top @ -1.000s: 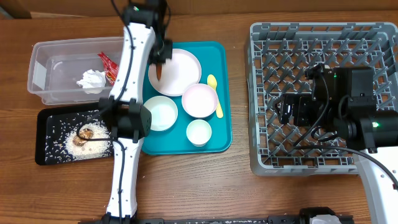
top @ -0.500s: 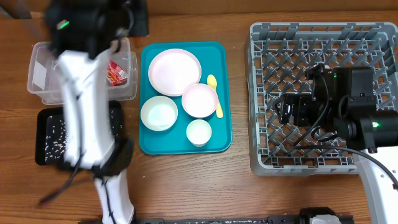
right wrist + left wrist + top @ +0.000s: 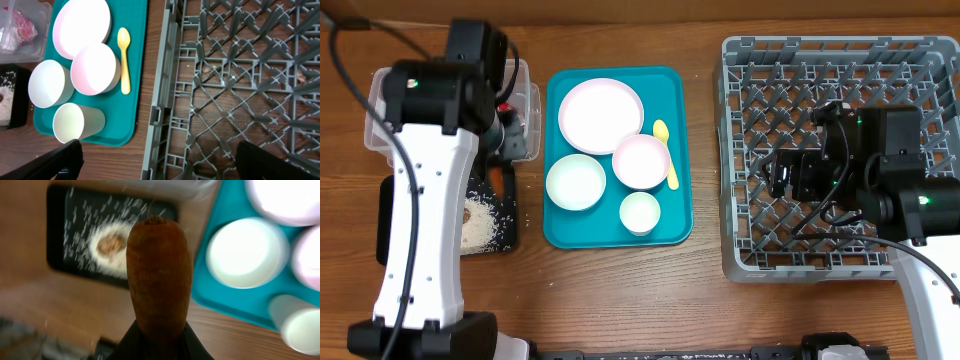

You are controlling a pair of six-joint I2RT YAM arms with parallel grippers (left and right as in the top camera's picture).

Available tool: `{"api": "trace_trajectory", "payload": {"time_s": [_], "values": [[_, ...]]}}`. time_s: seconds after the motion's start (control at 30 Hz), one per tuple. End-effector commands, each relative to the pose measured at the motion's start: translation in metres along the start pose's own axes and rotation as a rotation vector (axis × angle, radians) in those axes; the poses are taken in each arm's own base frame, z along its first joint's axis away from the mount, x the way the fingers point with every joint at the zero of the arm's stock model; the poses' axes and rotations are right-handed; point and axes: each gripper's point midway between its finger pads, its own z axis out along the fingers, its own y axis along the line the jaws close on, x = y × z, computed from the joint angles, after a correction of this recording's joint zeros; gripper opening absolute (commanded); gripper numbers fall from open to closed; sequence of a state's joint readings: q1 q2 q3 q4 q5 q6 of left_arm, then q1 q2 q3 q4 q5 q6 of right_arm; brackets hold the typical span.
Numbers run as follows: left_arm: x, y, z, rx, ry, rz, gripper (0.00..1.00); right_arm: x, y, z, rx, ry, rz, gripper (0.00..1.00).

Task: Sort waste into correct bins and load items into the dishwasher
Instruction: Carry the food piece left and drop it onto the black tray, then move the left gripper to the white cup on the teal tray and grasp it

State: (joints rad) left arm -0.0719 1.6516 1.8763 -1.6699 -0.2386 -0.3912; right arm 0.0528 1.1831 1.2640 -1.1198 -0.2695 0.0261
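Now the left gripper (image 3: pixel 159 332) clamps the orange-brown carrot (image 3: pixel 159 270), long axis running up-frame. The black tray (image 3: pixel 62 250) lies beyond its tip, upper left in the wrist view.

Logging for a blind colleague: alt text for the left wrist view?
The left gripper holds an orange-brown carrot, close to the lens. Behind, blurred: black tray with rice and a brown lump, teal tray with white dishes.

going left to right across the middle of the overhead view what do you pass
black tray → white bowl → pink bowl → spoon → rack
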Motion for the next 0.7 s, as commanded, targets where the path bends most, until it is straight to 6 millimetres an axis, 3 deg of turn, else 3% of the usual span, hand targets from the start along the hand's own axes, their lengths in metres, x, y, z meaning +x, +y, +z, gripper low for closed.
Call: {"api": "trace_trajectory", "payload": {"time_s": [0.0, 0.17, 0.33, 0.53, 0.6, 0.67], "values": [[0.007, 0.032, 0.028, -0.136, 0.018, -0.166, 0.04, -0.005, -0.001, -0.002, 0.005, -0.019, -0.003, 1.00], [0.009, 0.042, 0.106, -0.116, 0.066, -0.288, 0.04, -0.004, -0.001, -0.002, 0.006, -0.016, -0.002, 1.00], [0.017, 0.051, 0.166, -0.059, 0.081, -0.393, 0.04, -0.004, -0.001, -0.002, 0.006, -0.016, -0.002, 1.00], [0.027, 0.044, 0.199, -0.020, 0.070, -0.387, 0.07, -0.003, -0.001, -0.002, 0.006, -0.012, 0.001, 1.00], [0.026, 0.044, 0.201, -0.017, 0.066, -0.384, 0.26, -0.003, -0.001, -0.002, 0.005, -0.011, 0.003, 1.00], [0.026, 0.044, 0.201, -0.017, 0.062, -0.385, 0.37, -0.001, -0.001, -0.002, 0.006, -0.006, 0.004, 1.00]]}}
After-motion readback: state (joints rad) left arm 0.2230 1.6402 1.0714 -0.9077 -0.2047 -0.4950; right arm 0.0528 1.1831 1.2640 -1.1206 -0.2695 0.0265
